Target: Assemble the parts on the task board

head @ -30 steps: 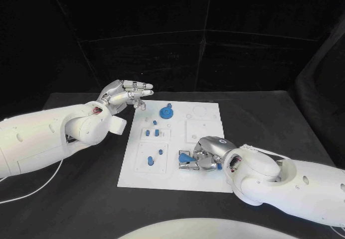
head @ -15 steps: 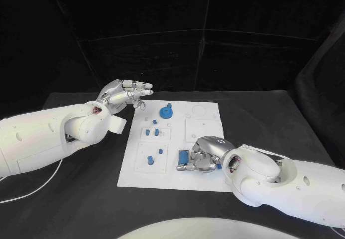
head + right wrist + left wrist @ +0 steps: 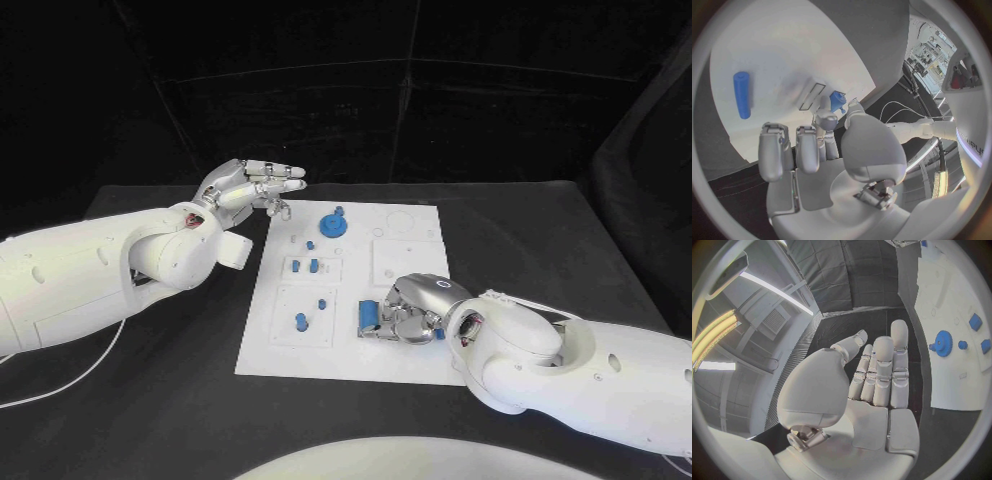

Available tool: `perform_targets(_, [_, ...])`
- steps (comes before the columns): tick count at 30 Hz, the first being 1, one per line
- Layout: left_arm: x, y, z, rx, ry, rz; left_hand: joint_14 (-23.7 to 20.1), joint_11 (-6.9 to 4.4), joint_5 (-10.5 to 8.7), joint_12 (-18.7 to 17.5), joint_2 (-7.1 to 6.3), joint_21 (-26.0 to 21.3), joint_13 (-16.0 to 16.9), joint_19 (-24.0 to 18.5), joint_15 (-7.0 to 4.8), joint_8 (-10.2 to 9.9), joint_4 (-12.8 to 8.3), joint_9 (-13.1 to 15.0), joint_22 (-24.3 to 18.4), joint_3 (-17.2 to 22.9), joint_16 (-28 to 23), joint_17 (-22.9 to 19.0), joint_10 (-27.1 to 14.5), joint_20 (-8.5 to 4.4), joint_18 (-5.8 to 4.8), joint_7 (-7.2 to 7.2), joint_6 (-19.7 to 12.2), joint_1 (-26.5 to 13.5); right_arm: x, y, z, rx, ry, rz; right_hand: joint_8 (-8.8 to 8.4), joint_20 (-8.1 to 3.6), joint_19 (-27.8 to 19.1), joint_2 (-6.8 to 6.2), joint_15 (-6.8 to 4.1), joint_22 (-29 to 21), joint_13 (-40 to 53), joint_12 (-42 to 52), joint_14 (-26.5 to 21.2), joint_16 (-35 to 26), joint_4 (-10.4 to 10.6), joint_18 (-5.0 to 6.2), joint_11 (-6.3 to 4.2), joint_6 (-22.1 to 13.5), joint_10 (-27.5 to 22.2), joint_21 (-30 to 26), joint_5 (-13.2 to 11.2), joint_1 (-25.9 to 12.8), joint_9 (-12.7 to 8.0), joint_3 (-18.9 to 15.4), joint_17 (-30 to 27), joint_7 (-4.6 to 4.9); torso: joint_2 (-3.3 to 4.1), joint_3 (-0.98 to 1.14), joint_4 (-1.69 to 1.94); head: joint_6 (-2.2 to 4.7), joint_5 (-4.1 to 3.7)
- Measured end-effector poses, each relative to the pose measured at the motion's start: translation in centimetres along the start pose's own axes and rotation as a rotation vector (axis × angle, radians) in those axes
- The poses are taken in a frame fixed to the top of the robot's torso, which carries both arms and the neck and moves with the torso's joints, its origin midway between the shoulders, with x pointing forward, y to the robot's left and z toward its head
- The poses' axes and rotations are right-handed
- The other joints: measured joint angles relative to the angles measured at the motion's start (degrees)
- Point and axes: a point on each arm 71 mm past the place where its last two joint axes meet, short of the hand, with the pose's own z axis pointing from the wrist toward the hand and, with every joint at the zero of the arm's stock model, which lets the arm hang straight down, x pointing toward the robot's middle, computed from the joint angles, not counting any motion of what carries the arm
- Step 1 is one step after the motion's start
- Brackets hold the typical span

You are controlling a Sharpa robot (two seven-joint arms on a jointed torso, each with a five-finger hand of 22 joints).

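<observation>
A blue peg (image 3: pixel 369 316) now lies flat on the white board's near half, partway between the board's left and right edges. A second ago it sat bunched against the fingers of your right hand (image 3: pixel 411 315). That hand has hardly moved and stays just beside the peg. From its wrist, the peg lies apart from the fingers, while a smaller blue piece (image 3: pixel 837 101) sits at the tips of thumb and finger. You cannot tell whether that piece is pinched or only lies on the board behind them.

Your left hand (image 3: pixel 257 186) has not moved: it hangs above the board's far left corner, fingers straight, holding nothing. The blue gear (image 3: pixel 333 226) stands near the far edge, with other small blue pieces along the left side.

Judged from this, the peg is laid down rather than seated, so the assembly looks early, and you likely need a fresh grip before any fitting.
</observation>
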Motion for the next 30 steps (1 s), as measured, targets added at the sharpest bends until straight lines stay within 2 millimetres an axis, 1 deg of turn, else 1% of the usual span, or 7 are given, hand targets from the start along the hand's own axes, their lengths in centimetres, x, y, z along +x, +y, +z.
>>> perform_targets(8, [0.0,0.0,0.0,-0.001,0.000,0.000,0.0,0.00,0.00,0.0,0.00,0.0,0.0,0.0,0.00,0.0,0.0,0.0,-0.1,0.0,0.0,-0.1,0.0,0.00,0.00,0.00,0.0,0.0,0.0,-0.6,0.2,0.018,-0.004,-0.004,0.00,0.00,0.0,3.57,0.00,0.0,0.4,0.0,0.0,0.0,-1.0,0.00,-0.21,0.0,0.2,0.0,1.7,3.8,-0.5,1.0,0.0,0.00,0.00,-0.01,0.03,0.02,0.05])
perform_targets(11, [0.0,0.0,0.0,-0.001,0.000,0.000,0.0,0.00,0.00,0.0,0.00,0.0,0.0,0.0,0.00,0.0,0.0,0.0,-0.1,0.0,0.0,-0.1,0.0,0.00,0.00,0.00,0.0,0.0,0.0,-0.6,0.3,0.020,-0.005,-0.005,0.00,0.00,0.0,4.29,0.00,0.0,0.5,0.0,0.0,0.0,-2.2,0.00,-0.21,0.0,0.2,0.0,-0.5,5.9,-0.7,1.7,0.0,0.00,0.00,-0.01,0.03,-0.03,0.08])
perform_targets(16, [0.0,0.0,0.0,-0.002,0.000,0.000,0.0,0.00,0.00,0.2,0.00,0.0,0.0,0.0,0.00,0.0,0.0,0.0,0.0,0.0,0.0,-0.1,0.0,0.00,0.00,0.00,0.0,0.0,-0.2,-0.6,0.3,0.020,-0.004,0.002,0.19,0.00,0.0,2.45,0.00,0.0,0.5,-0.5,0.0,0.0,-3.7,0.00,-0.21,0.0,0.2,0.0,-2.0,7.1,-1.1,0.6,0.0,0.00,0.00,-0.01,0.03,-0.05,0.10])
perform_targets(22, [0.0,0.0,0.0,-0.003,-0.001,0.000,0.0,0.00,0.00,0.2,0.00,0.0,0.0,0.0,0.00,0.0,0.0,0.0,0.0,0.0,0.0,0.0,0.0,0.00,0.00,0.00,0.0,0.0,-0.2,-1.4,0.0,0.035,-0.003,0.018,0.24,0.00,0.0,0.06,0.00,0.0,-1.3,-3.5,0.0,-1.8,-2.1,0.00,0.31,-0.8,-0.4,-1.0,-1.1,4.9,-1.5,-2.2,0.0,0.76,-0.01,-0.01,0.03,-0.07,-0.02])
perform_targets(26, [0.0,0.0,0.0,-0.004,-0.001,0.000,0.0,0.00,0.00,0.2,0.00,0.0,0.0,0.0,0.00,0.0,0.0,0.0,0.0,0.0,0.0,0.0,0.0,0.00,0.00,0.00,0.0,0.0,-0.6,-2.8,-0.8,0.046,-0.026,0.061,-0.90,0.21,-1.1,0.06,0.05,0.0,-5.8,-10.7,0.0,-4.5,-1.8,-0.01,0.96,-3.2,-3.4,-3.0,-0.1,4.9,-2.2,-3.2,-1.1,1.65,-0.03,-0.01,0.03,-0.04,-0.27])
perform_targets(27, [-0.1,0.0,-0.1,-0.004,-0.001,0.000,0.0,0.00,0.00,0.2,0.00,0.0,0.0,0.0,0.00,0.0,0.0,0.0,0.0,0.0,0.0,-0.1,0.0,0.00,0.00,0.00,0.0,0.0,-0.8,-3.4,-1.1,0.048,-0.038,0.081,-1.57,0.51,-1.4,-0.35,0.62,0.0,-6.9,-12.4,0.0,-5.1,-1.9,0.00,1.42,-4.4,-4.2,-3.4,0.6,5.4,-2.6,-3.3,-1.7,2.06,-0.04,-0.01,0.03,0.00,-0.36])
perform_targets(30, [-0.1,0.0,-0.1,-0.004,-0.002,0.000,0.0,0.00,0.00,0.2,0.00,0.0,0.0,0.0,0.00,0.0,0.0,0.0,0.0,0.0,0.0,-0.3,0.0,0.00,0.00,0.00,0.0,0.0,-1.5,-5.1,-2.3,0.057,-0.068,0.128,-3.18,0.90,-1.8,0.57,1.21,0.0,-8.4,-14.6,-0.1,-5.6,-2.8,0.00,2.17,-6.7,-5.3,-3.8,2.9,8.0,-3.4,-3.3,-2.5,3.07,-0.08,-0.01,-0.05,0.19,-0.61])
